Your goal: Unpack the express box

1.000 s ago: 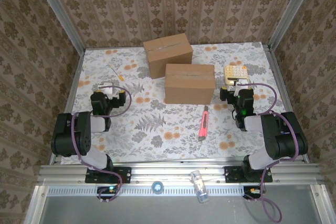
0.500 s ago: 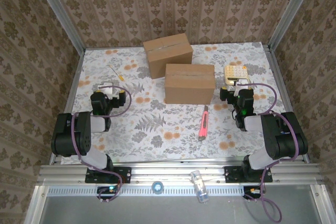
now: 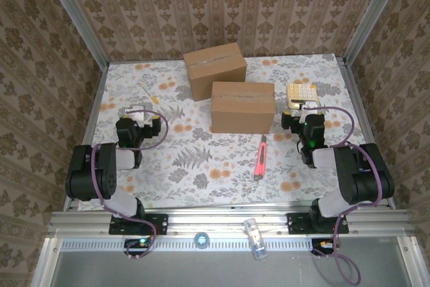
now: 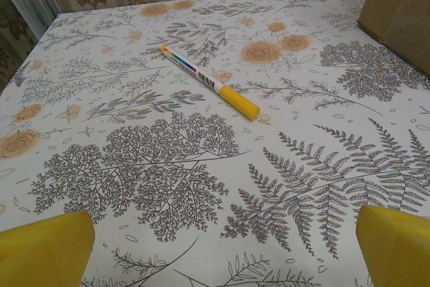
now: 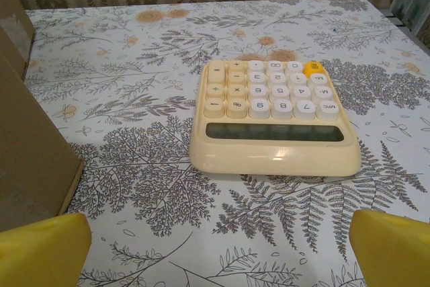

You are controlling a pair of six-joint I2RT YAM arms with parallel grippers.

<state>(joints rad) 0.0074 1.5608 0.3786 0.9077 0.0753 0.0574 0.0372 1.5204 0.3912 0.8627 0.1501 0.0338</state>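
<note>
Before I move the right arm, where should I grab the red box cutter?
Take the red box cutter mid-handle from straight above, fingers across its narrow width: it lies flat on the table, long axis pointing at the near box.

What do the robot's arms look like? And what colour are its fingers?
The left arm and right arm are chunky black blocks joined by pale grey pieces. A purple cable loops along each one. The right arm has a tiny green light. The fingers are bright yellow with flat, slanted faces.
</note>
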